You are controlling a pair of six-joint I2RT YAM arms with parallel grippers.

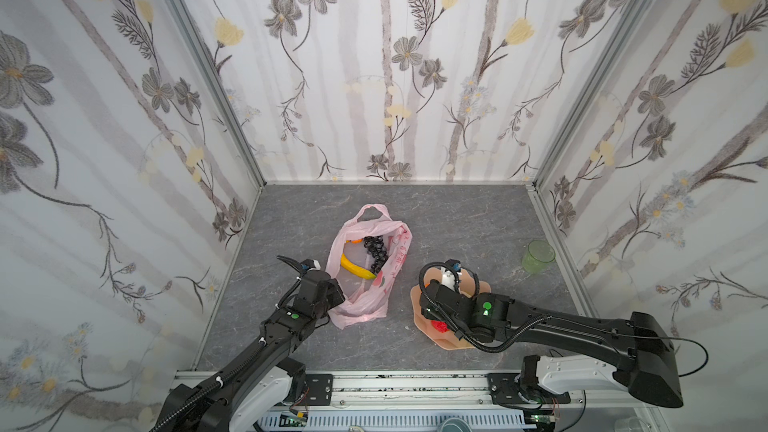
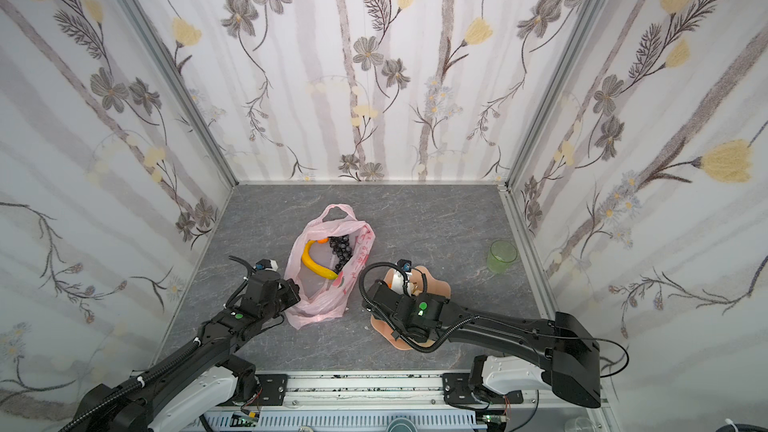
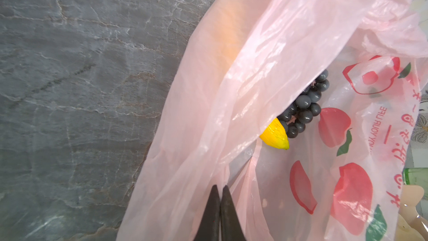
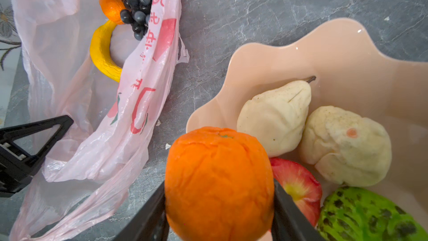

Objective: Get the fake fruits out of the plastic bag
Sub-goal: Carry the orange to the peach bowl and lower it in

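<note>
**Hazards.** The orange (image 4: 217,177) is carried above the scalloped rim of the peach plate (image 4: 289,49), partly over bare table. If it is released there, a roll off the plate is judged likely. The plate is already crowded by two pale fruits (image 4: 275,117), a red apple (image 4: 298,186) and a green fruit (image 4: 366,214), so a dropped orange may also knock one out. The film of the plastic bag (image 1: 361,305) is thin and slick. If it slips from the left pinch, the mouth is expected to fall shut over the contents.

**Right gripper** (image 4: 220,195). The jaws are set about half open and pressed on both sides of the orange, which is held clear of the table at the near left edge of the plate.

**Left gripper** (image 3: 220,191). The jaws are closed completely, with a fold of the bag's near left edge pinched between them, so that the mouth is held up.

**Task items.** The bag is laid left of centre, with the plate to its right. Inside the bag are seen the banana (image 1: 356,268), the grape bunch (image 1: 376,253) and a second orange (image 4: 111,5).
</note>
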